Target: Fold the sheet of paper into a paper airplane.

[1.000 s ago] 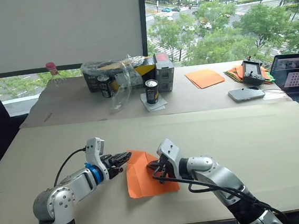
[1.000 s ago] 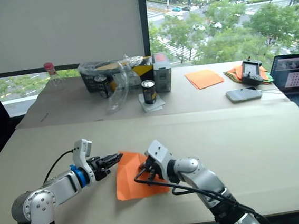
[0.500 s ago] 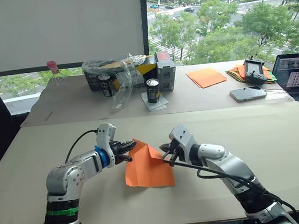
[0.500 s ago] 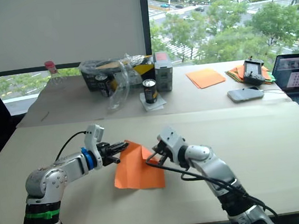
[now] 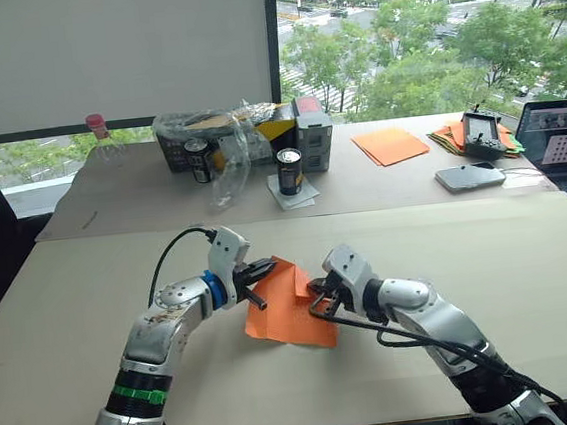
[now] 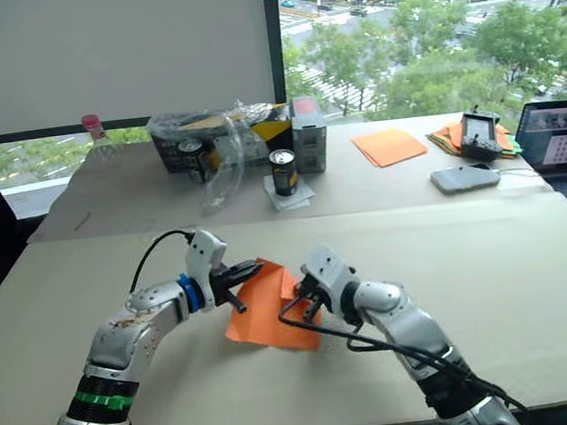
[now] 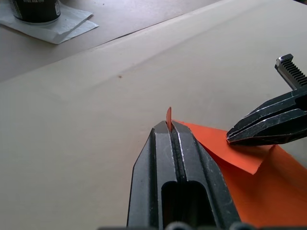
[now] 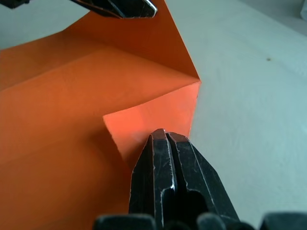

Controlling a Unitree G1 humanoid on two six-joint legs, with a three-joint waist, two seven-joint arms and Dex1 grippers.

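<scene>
Around the middle of the table, the left gripper [image 5: 262, 271] and right gripper [image 5: 315, 301], both clamped on the sheet of paper [image 5: 286, 318], appear early in folding, most creases remaining.

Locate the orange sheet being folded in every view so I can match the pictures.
Left eye: the sheet of paper, centre, between both grippers.
Right eye: centre.
Left wrist: lower right.
Right wrist: across the left half.
Shared landmark: the right gripper pinching its folded corner.
</scene>
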